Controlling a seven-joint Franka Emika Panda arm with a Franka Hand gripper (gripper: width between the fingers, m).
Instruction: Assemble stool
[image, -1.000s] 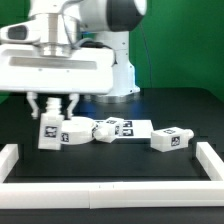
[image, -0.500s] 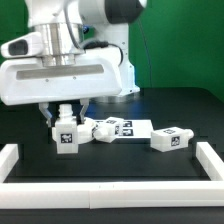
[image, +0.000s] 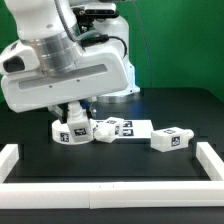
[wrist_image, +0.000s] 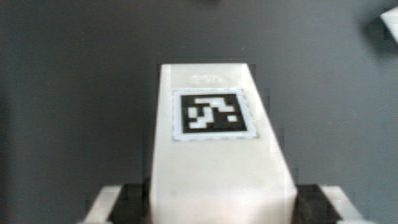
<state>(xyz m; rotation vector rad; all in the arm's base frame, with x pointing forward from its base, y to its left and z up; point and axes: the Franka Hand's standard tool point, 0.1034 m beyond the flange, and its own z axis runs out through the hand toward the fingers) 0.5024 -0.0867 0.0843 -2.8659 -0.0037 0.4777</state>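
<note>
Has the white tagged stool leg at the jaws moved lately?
Yes. The white tagged stool leg moved toward the exterior view's right, nearer the flat white marker board.

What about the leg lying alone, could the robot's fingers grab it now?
Probably not yet: the fingers look closed on another leg. The lone leg lies in the open, so after letting go, likely yes.

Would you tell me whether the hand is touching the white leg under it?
Touching. The wrist view shows the leg clamped in the hand, jaws flush against both sides with no gap.
</note>
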